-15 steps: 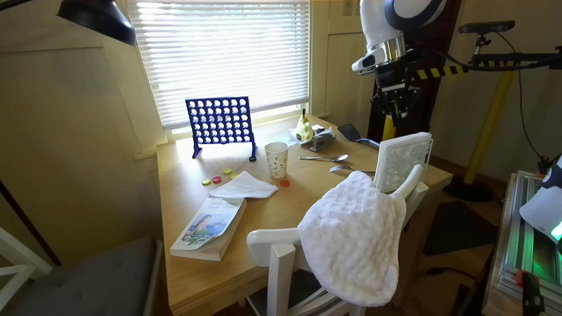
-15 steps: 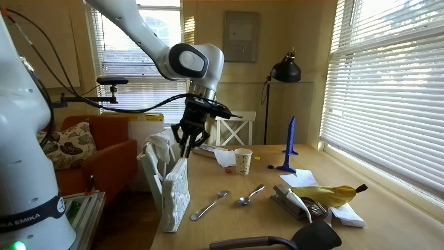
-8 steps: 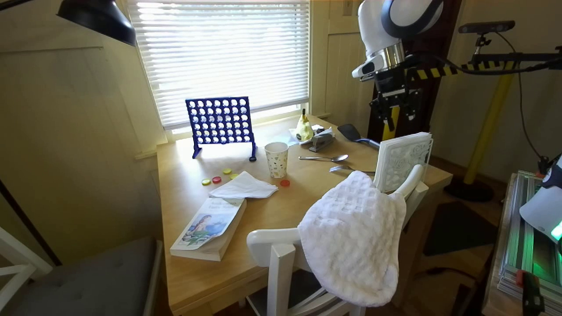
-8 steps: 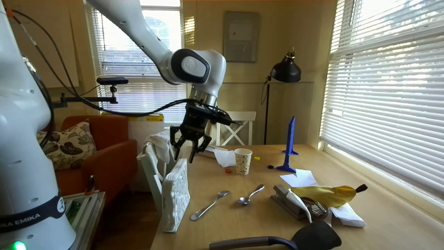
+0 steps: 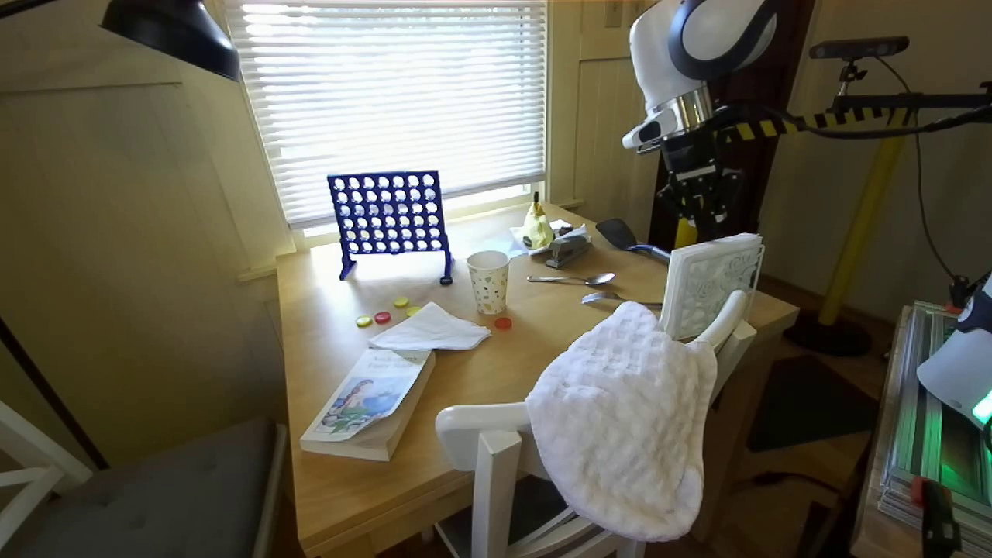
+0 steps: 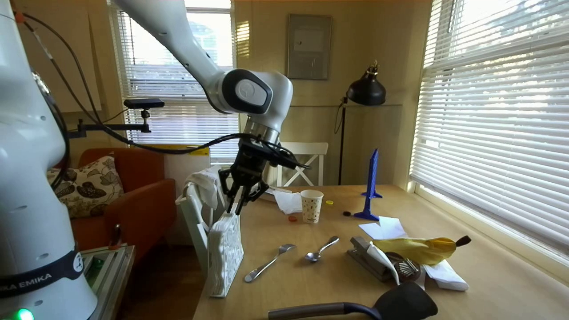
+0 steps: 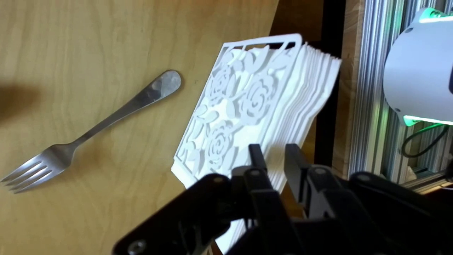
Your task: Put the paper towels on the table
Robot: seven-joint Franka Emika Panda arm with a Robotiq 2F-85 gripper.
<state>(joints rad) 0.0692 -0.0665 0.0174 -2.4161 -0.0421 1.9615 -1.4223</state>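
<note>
The pincer (image 7: pixel 275 150) has lowered, the paper towels (image 7: pixel 299 95) at its fingertips (image 7: pixel 257 156).

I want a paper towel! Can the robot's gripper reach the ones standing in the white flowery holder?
Probably yes: the gripper is at the paper towels, its jaws apart, and the holder leaves their top edges uncovered. Nothing seems in the way. I can't tell if it touches them.

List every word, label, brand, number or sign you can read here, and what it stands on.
"KA EMIKA": white capitals on the curved black band around the white robot arm's base, in an exterior view; the start is cut off.
Too blurred to read: the lettering on the thick white illustrated book.
Too small to make out: the round white emblem on that band.
No other text is legible.
</note>
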